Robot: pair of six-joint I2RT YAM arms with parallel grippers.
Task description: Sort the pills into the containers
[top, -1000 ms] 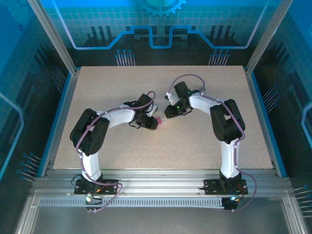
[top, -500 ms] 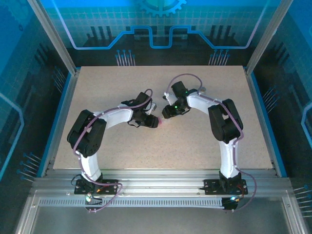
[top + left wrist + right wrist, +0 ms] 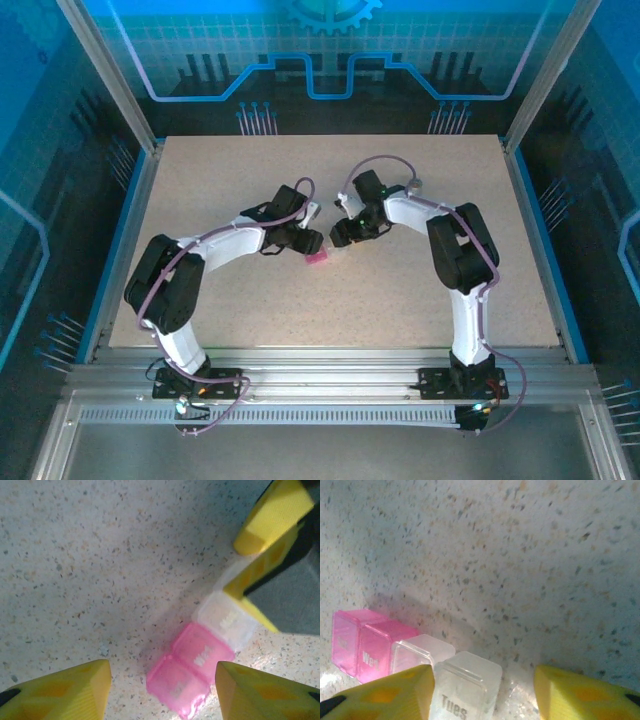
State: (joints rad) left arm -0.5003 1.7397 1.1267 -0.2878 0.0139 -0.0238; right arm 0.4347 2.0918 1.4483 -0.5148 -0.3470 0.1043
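Observation:
The containers are joined compartments of one pill box strip (image 3: 318,257) lying on the table: two pink ones (image 3: 192,672) and clear ones (image 3: 227,620), one marked "Tues" (image 3: 465,690). No pills are in view. My left gripper (image 3: 162,690) is open just above the pink end, its fingers (image 3: 70,692) on either side without touching it. My right gripper (image 3: 482,692) is open over the clear end, with the "Tues" compartment close beside its left finger (image 3: 385,695). In the top view the left gripper (image 3: 308,241) and right gripper (image 3: 341,237) face each other over the strip.
The speckled table (image 3: 250,180) is ringed by an aluminium frame (image 3: 130,200) and blue walls. The right gripper's yellow fingers (image 3: 270,515) crowd the upper right of the left wrist view. Bare tabletop lies to the left and far side of the strip.
Both grippers have opened. The left arm has stretched further out, and the strip now rests on the table slightly nearer than before.

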